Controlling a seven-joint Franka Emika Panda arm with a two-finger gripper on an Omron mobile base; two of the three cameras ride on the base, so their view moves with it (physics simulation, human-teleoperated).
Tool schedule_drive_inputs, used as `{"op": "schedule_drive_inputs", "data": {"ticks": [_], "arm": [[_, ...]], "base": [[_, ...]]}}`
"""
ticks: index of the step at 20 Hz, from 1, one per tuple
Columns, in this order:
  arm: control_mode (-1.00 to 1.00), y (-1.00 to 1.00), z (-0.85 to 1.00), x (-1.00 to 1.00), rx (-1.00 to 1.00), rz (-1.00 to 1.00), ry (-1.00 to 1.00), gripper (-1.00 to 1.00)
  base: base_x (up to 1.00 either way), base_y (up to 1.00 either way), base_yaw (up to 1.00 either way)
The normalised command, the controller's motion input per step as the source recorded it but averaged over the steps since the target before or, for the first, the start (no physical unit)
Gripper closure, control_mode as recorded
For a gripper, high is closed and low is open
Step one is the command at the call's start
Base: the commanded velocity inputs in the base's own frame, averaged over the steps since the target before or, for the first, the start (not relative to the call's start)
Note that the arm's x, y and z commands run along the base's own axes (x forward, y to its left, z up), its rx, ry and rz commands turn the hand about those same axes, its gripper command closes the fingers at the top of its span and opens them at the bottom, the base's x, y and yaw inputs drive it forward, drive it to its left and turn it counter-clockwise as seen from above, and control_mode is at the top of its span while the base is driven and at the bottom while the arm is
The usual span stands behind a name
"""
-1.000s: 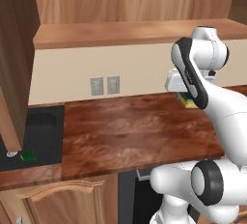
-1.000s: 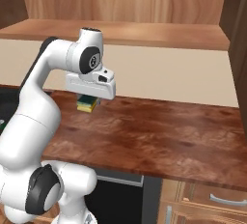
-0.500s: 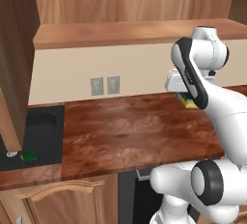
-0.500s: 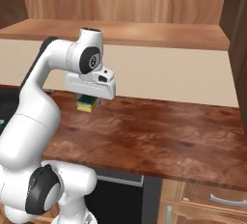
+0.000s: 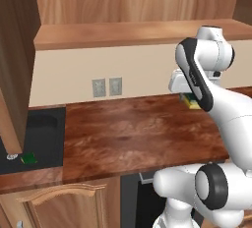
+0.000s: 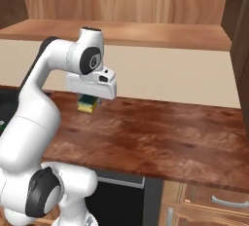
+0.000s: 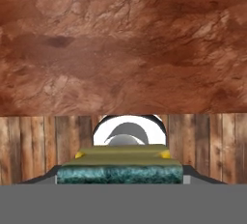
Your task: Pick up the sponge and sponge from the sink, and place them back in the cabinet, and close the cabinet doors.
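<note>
My gripper is shut on a sponge, green over yellow, and hangs a little above the brown counter. From the left, the gripper and its sponge sit at the counter's back right, near the wall. The hand view has the sponge lying flat across the gripper, with the counter beyond it. A second sponge lies in the black sink at the far left. The cabinet hangs above with its doors open, one at the left and one at the right.
Two wall outlets sit on the beige backsplash above the counter. Lower cabinets with arched-panel doors stand under the counter at the left. A drawer with a silver handle is below the counter at the right.
</note>
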Motion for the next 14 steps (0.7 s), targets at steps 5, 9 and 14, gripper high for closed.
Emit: {"op": "schedule_drive_inputs", "data": {"ticks": [5,9,14], "arm": [[-1.00,0.00,0.32,-0.05,0.00,-0.03,-0.21,1.00],[-1.00,0.01,0.44,0.00,0.00,0.00,-0.15,1.00],[-1.00,0.07,0.40,0.01,-0.06,0.00,-0.15,1.00]], "base": [[0.00,0.00,0.00],[0.00,0.00,0.00],[0.00,0.00,0.00]]}}
